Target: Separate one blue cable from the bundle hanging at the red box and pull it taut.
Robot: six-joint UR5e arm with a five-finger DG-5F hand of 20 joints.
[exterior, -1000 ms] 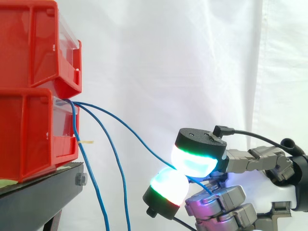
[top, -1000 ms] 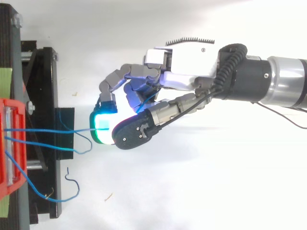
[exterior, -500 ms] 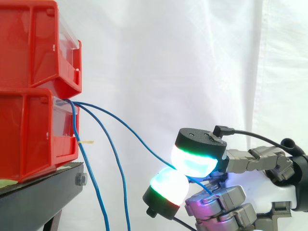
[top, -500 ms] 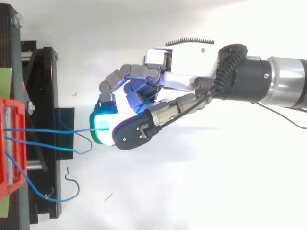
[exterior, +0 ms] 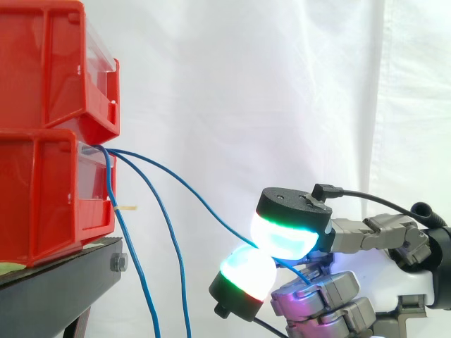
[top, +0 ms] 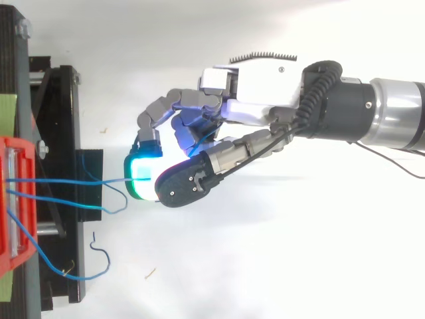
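Your hand (top: pixel 255 93) pinches one blue cable (exterior: pixel 201 199), apart from the bundle (exterior: pixel 184 282). It curves a bit, so pull it tight.

Red bins (exterior: pixel 49 141); blue cables (exterior: pixel 169 232); black stand (exterior: pixel 56 289); white curtain (exterior: pixel 282 91).

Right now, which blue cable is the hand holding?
The uppermost cable, slanting from the red box into the hand's pinch; the other two cables hang down free.

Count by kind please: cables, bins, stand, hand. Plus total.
Blue cables: 3 (pinched cable, loose cable, second loose cable)
Red bins: 2 (upper bin, lower bin)
Black stand: 1
Hand: 1
Total: 7
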